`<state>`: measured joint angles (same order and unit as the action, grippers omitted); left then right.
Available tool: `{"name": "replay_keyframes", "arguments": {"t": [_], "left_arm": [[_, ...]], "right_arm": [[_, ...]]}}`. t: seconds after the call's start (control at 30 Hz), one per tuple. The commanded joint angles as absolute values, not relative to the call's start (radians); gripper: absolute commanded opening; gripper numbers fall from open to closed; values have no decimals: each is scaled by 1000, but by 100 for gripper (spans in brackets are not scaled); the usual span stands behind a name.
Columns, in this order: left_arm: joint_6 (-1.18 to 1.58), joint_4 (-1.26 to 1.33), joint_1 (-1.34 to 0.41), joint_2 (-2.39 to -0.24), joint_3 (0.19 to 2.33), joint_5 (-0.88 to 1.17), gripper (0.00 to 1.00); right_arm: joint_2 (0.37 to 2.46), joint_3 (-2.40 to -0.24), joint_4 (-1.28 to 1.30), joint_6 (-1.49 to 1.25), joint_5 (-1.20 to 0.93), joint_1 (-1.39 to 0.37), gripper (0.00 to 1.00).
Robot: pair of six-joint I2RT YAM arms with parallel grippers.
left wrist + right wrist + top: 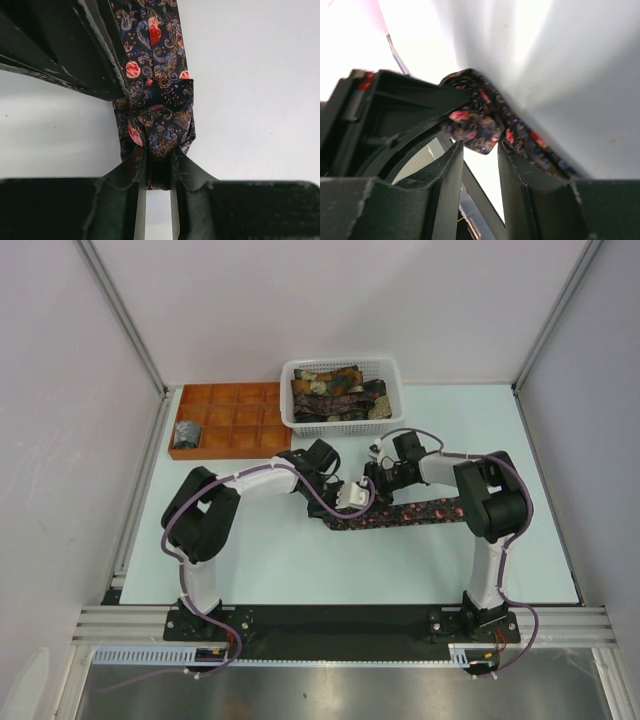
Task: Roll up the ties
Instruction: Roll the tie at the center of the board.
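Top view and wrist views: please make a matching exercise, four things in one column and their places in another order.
1. dark tie
2. white basket
3. orange tray
4. grey roll

a. inside a left tray compartment
b. far edge, right of the tray
c. flat on the table between the arms
d. far left of the table

Pairs: 1-c, 2-b, 3-d, 4-a

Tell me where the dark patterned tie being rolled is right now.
In the top view the dark patterned tie lies on the table right of centre, in front of the white basket. Its rolled end is pinched by the left gripper, with the right gripper alongside.
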<state>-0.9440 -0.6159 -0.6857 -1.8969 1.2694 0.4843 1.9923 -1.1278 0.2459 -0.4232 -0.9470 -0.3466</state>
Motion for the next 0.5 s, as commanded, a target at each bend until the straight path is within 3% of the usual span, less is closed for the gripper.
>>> {"name": "replay_keyframes", "arguments": {"t": [0.0, 0.2, 0.47], "left_arm": [[-968, -675, -670, -1873, 1258, 436, 12], [-922, -657, -672, -1882, 1289, 434, 15], [-916, -649, -678, -1882, 1292, 428, 16]], "right_arm": [[1933, -1149, 282, -405, -965, -357, 39], [1968, -1150, 198, -520, -989, -408, 47], [2054, -1187, 162, -555, -979, -423, 40]]}}
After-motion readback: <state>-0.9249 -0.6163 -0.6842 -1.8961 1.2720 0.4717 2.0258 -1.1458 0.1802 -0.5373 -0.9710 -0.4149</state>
